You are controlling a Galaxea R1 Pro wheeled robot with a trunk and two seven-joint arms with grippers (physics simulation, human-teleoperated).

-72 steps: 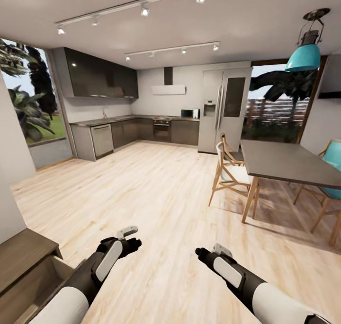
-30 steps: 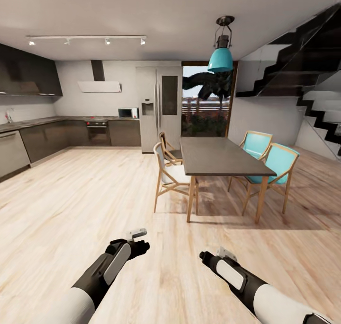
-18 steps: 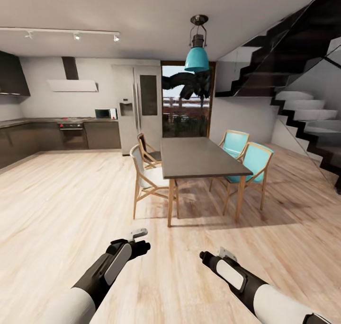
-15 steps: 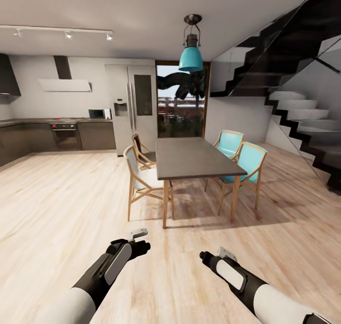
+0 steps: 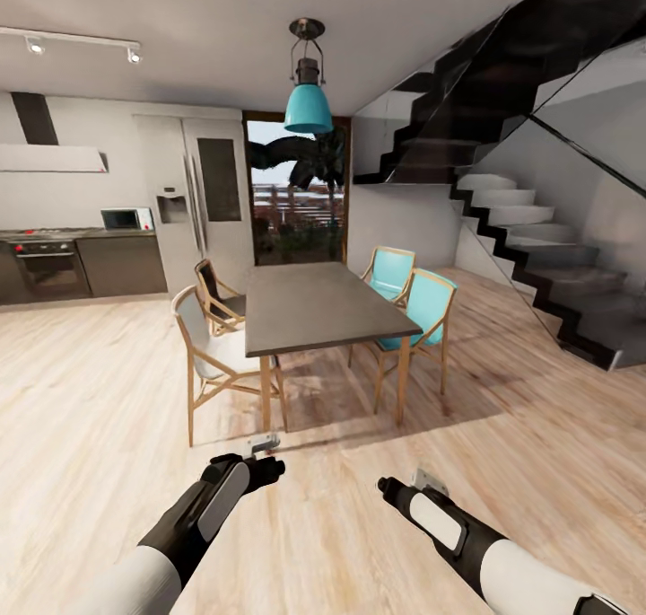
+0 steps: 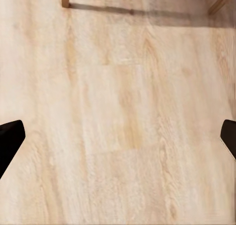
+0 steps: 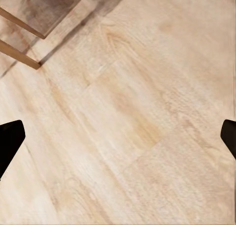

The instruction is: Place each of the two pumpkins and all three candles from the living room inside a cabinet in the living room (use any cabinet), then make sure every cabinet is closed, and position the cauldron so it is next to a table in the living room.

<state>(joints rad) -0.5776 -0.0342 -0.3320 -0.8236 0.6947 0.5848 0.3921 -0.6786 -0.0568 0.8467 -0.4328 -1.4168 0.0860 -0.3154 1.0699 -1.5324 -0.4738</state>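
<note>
Ahead of both end effectors stands a dark dining table (image 5: pixel 318 305) on pale wooden legs, with two wooden chairs (image 5: pixel 211 350) on its left side and two teal chairs (image 5: pixel 417 305) on its right; it is the nearest obstacle on the light wood floor (image 5: pixel 538 435). A teal pendant lamp (image 5: pixel 308 103) hangs above it. Beyond the left end effector (image 5: pixel 267 453), farther off, run the grey kitchen cupboards (image 5: pixel 81 265) and a tall steel fridge (image 5: pixel 202 202); beyond and to the right of the right end effector (image 5: pixel 388 487) a black staircase (image 5: pixel 529 238) climbs the wall. Both arms reach forward and low, side by side and well apart, forearms angled slightly inward, above bare boards. In the left wrist view the end effector (image 6: pixel 118 136) has its dark fingertips (image 6: pixel 10 139) spread wide with nothing between them; the right end effector (image 7: pixel 118 136) is likewise spread and empty, with a wooden chair leg (image 7: pixel 19 55) near it. The pumpkins, candles, cabinet and cauldron cannot be located from here.
</note>
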